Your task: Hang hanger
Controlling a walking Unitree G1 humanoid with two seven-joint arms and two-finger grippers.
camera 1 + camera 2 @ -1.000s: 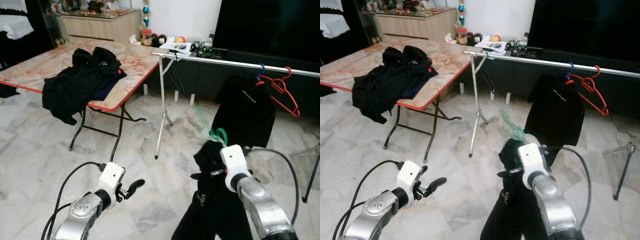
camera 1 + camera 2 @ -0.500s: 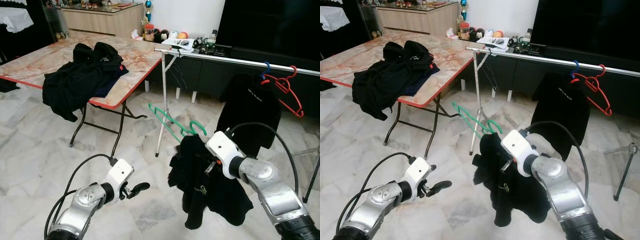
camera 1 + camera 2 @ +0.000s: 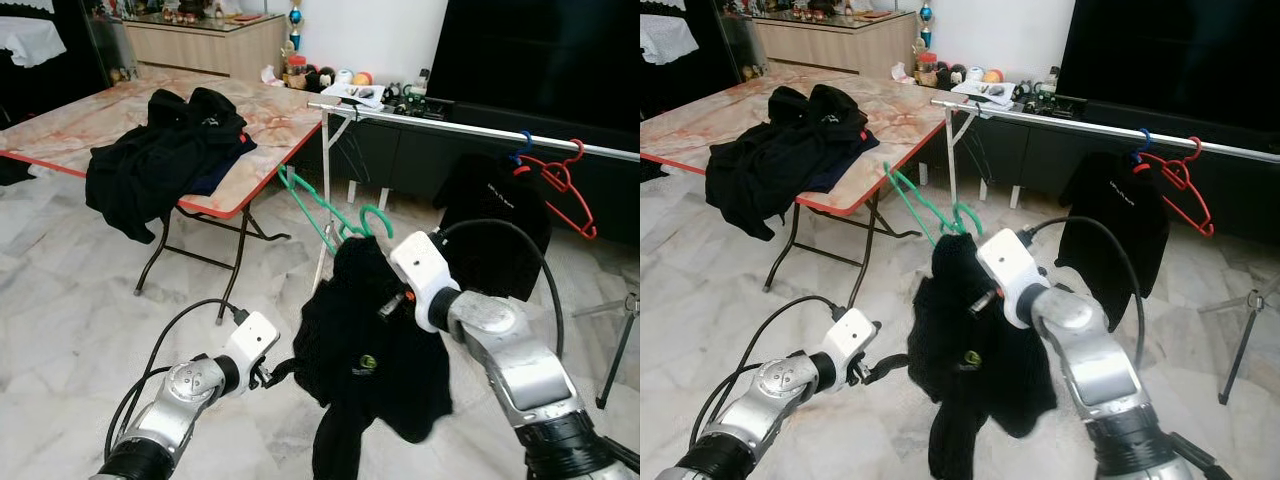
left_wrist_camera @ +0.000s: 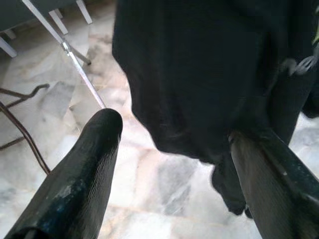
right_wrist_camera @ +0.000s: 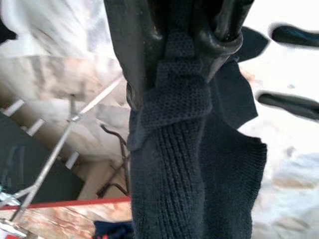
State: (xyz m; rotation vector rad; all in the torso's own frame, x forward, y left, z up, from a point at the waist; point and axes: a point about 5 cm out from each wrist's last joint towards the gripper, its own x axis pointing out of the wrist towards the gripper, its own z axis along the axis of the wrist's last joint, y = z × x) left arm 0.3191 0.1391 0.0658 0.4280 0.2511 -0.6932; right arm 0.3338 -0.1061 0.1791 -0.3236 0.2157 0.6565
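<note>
Black knit shirt (image 3: 365,350) bunches in my right claw (image 5: 184,55), clamped on its collar, so the green hanger (image 3: 325,215) may slide out before reaching the far rail (image 3: 480,128); my left claw (image 4: 169,164) gapes at the shirt's side.

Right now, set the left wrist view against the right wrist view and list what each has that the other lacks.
Left wrist view: the left gripper open, its two black fingers spread at the side edge of the hanging black garment, over marble floor.

Right wrist view: the right gripper shut on the garment's ribbed knit collar, a red-edged marble table behind, and the other gripper's fingers at the edge.

Both: the black garment and a leg of the silver clothes rack.
</note>
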